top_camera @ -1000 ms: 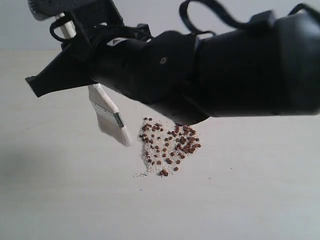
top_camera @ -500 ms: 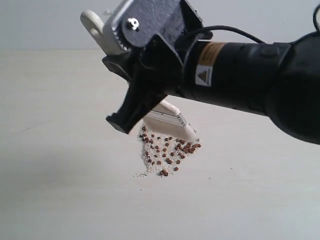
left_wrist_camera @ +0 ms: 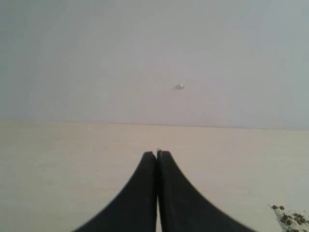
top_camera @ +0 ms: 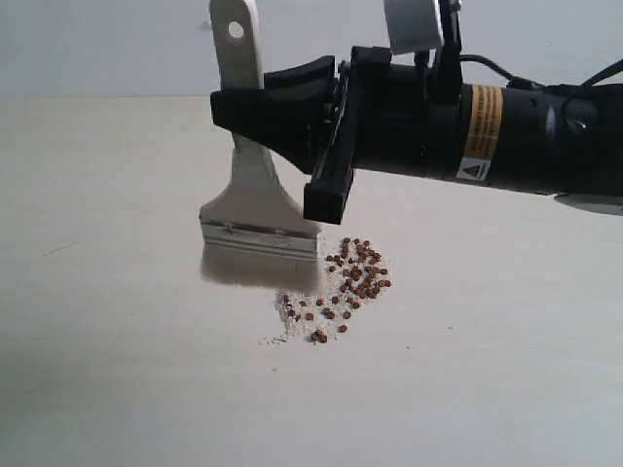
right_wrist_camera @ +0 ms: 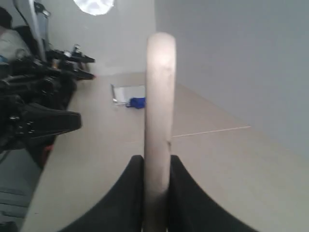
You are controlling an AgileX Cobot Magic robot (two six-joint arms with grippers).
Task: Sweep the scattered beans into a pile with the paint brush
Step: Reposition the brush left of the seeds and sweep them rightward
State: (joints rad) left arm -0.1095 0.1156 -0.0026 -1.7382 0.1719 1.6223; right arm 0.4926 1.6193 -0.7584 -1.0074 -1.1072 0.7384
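Upright paint brush (top_camera: pixel 255 199) at left edge of beans (top_camera: pixel 358 275) on table (top_camera: pixel 117 370).

Pale tabletop (top_camera: pixel 117 379), grey wall (top_camera: pixel 97 49), small blue object (right_wrist_camera: pixel 137 102), white sheet (right_wrist_camera: pixel 126 91)

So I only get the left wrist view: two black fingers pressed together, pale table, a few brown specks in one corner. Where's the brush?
Observer: The right gripper has the paint brush clamped by its wooden handle.
Visitor: Which way up?
Observer: Upright. The hole in the handle's end is on top, and the bristles point down at the table.
Visitor: And my specks?
Observer: They're the edge of the beans, one loose reddish-brown patch mixed with whitish crumbs, lying right beside the bristles.
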